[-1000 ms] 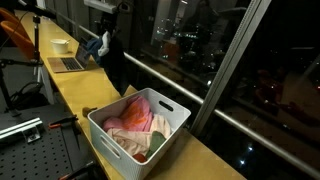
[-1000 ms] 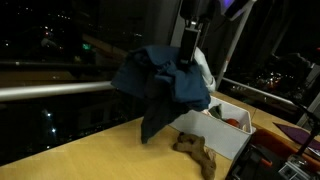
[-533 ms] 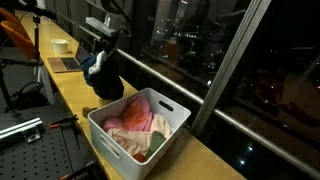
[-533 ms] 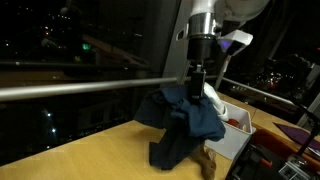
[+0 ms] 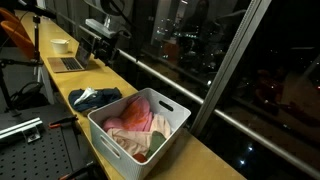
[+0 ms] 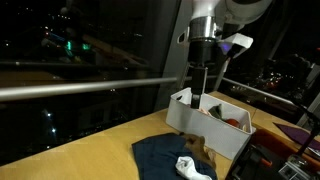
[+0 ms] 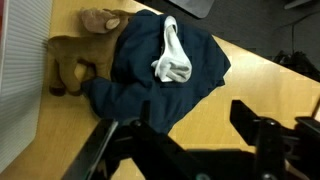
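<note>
A dark blue cloth (image 7: pixel 150 75) lies crumpled on the wooden table (image 7: pixel 250 75), with a white piece of fabric (image 7: pixel 173 55) on top of it. My gripper (image 7: pixel 190 105) hangs open above the cloth with nothing between its fingers. In both exterior views the gripper (image 6: pixel 198 100) (image 5: pixel 103 48) is well clear above the cloth (image 6: pixel 165 158) (image 5: pixel 95 98). A brown plush toy (image 7: pixel 80 50) lies beside the cloth, partly under its edge, against the white basket (image 7: pixel 20 70).
The white basket (image 5: pixel 100 127) holds pink and orange laundry (image 5: pixel 135 118). A laptop (image 5: pixel 68 63) and a white cup (image 5: pixel 60 45) sit further along the table. A dark window with a metal rail (image 6: pixel 80 88) runs along the table's far edge.
The gripper came down with the blue cloth, opened and let it go. The cloth now lies on the table beside the basket and the gripper stands above it.
</note>
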Robot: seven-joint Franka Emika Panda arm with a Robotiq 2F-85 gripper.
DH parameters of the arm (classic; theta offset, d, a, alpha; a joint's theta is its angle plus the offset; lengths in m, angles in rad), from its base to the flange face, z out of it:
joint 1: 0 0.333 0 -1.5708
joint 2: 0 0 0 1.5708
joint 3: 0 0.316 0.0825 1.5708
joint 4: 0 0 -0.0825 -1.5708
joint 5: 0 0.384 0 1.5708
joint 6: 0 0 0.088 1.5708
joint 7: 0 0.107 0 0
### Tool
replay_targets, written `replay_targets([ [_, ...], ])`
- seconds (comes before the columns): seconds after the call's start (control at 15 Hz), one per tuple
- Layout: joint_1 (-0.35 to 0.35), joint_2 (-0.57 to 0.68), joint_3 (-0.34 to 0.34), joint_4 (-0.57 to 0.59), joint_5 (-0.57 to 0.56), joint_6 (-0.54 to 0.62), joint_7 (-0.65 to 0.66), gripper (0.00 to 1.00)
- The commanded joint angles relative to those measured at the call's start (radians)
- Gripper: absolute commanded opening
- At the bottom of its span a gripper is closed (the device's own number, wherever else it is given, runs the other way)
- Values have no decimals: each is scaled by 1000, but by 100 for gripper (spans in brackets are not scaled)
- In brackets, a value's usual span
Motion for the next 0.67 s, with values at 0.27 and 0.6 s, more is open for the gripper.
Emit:
replay_targets([
  [0.27,-42,-71,-85,-90,-105,136,-25,100],
  [0.6,-128,-110,-160,-177,-183,243,-82,100],
])
